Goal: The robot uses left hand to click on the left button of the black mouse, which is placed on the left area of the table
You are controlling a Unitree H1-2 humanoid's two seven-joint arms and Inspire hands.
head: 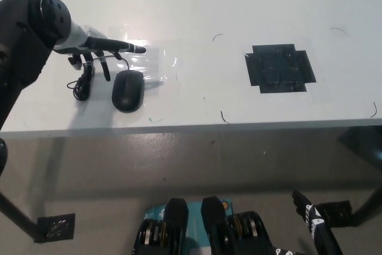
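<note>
head view: unmarked black mouse [128,89]

White table [197,4] over grey floor [179,171]

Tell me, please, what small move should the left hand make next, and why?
Probably lower toward the black mouse. The left hand hangs just behind it, one finger extended, others curled down, not touching the button. The right hand rests low, below the table edge.

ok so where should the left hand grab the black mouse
Take the black mouse across its two long flanks, coming from above. It lies flat with a low domed back, cable end pointing away, and the left hand hovers open just beyond it.
</note>
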